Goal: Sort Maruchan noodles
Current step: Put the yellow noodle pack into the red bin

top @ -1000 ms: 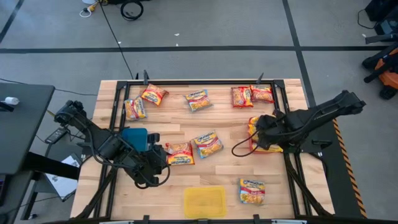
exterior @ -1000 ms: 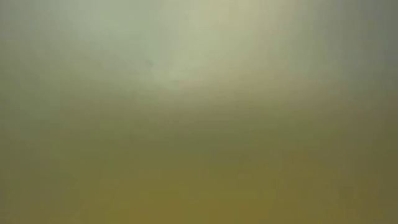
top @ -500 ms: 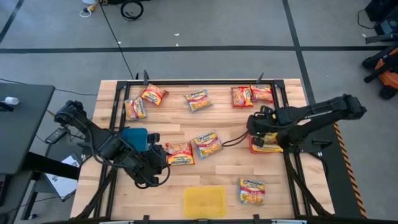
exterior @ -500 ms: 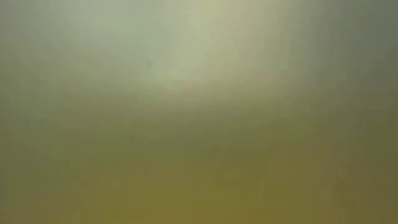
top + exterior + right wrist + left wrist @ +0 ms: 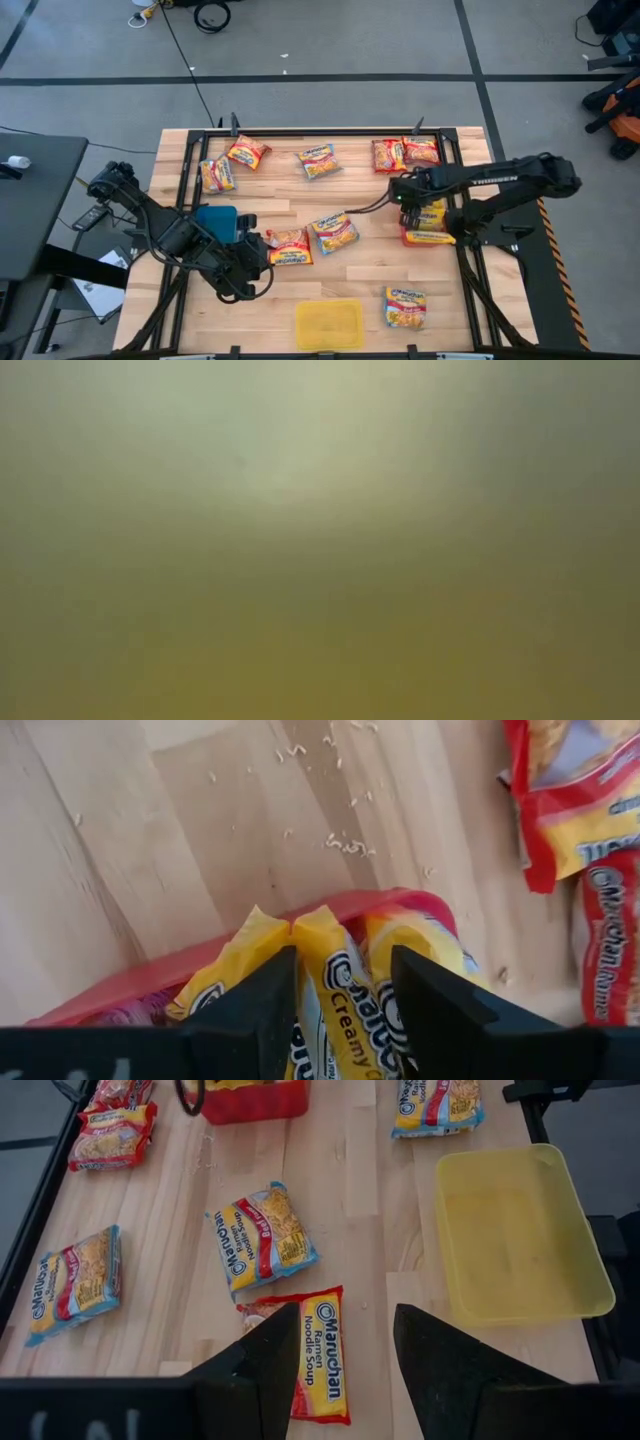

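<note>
Right pincer [image 5: 335,1010] stands parted and empty above the red tray [image 5: 428,236], right of centre in the overhead picture, yellow packets [image 5: 340,990] stacked on edge between its fingers. That looks like a grasp just starting.

Left pincer [image 5: 345,1365], lower left, is also parted with nothing in it, poised over a red-and-yellow noodle packet [image 5: 312,1350] flat on the tabletop [image 5: 370,200].

More noodle packets [image 5: 318,160] are scattered along the upper edge, one at lower right. The yellow tray [image 5: 329,324] at bottom centre is bare.

Next, I'd guess: close the right pincer on a yellow packet in the red tray.

Two dark jointed arms, black looping cables
</note>
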